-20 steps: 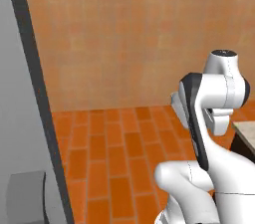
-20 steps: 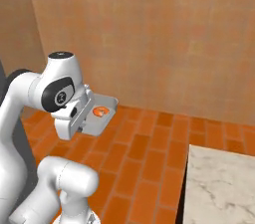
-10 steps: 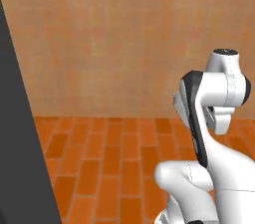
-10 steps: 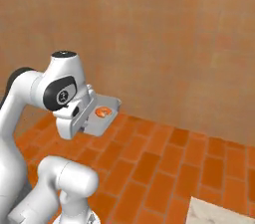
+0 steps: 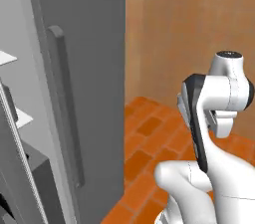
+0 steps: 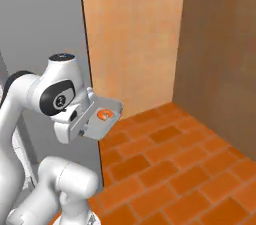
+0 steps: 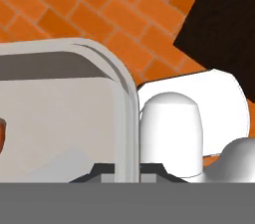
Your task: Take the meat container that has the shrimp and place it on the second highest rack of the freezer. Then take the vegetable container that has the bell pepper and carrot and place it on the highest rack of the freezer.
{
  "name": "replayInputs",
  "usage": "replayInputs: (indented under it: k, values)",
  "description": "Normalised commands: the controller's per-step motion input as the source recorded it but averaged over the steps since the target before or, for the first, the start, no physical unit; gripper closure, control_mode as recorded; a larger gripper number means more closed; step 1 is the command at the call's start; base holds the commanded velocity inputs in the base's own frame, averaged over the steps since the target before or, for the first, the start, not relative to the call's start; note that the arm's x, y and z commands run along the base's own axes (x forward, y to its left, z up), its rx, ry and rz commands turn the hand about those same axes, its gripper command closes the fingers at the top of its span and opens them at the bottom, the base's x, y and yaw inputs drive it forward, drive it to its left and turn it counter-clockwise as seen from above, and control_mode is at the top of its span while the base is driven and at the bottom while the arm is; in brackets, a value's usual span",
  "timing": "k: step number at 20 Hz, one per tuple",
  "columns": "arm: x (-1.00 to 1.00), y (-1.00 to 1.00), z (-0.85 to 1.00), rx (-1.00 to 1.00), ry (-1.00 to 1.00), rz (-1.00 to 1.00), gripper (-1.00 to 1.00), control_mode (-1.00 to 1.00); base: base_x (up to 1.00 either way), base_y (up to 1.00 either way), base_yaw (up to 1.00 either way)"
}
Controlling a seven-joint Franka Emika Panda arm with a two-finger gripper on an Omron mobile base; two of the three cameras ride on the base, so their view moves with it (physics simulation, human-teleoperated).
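My gripper (image 6: 86, 121) is shut on the rim of the meat container (image 6: 103, 120), a flat grey tray held level in the air with the small orange shrimp (image 6: 104, 115) in it. In the hand view the tray's curved rim (image 7: 127, 113) runs between my fingertips (image 7: 102, 170), and the shrimp (image 7: 2, 136) peeks in at the left edge. The grey freezer (image 5: 92, 44) stands to the left with its long bar handle (image 5: 64, 108). Two white racks (image 5: 8, 58) (image 5: 23, 116) show inside; I cannot tell which of the stack they are. The vegetable container, bell pepper and carrot are out of view.
An orange brick floor (image 6: 185, 169) spreads ahead and to the right. An orange wall (image 6: 132, 34) stands behind the tray and a darker brown wall (image 6: 222, 44) on the right. A grey door bin (image 5: 37, 173) sits low at the left.
The base has turned, so the whole scene has shifted: the freezer now stands close on the left and the marble counter has left the view. The tray stays held in my gripper.
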Motion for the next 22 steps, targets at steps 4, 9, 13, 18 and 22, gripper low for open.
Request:
replayInputs:
  k: [4, 9, 13, 18, 22]
  values:
    - [0.00, 0.00, 0.00, 0.00, 0.00, 0.00, 1.00, 1.00, 0.00, -0.06, 0.98]
    - [0.00, 0.00, 0.00, 0.00, 0.00, 0.00, 1.00, 1.00, 0.01, -0.05, 0.93]
    - [0.00, 0.00, 0.00, 0.00, 0.00, 0.00, 1.00, 1.00, 0.02, -0.01, 0.81]
    - [0.00, 0.00, 0.00, 0.00, 0.00, 0.00, 1.00, 1.00, 0.01, 0.03, 0.59]
    - [0.00, 0.00, 0.00, 0.00, 0.00, 0.00, 1.00, 1.00, 0.20, 0.16, 0.04]
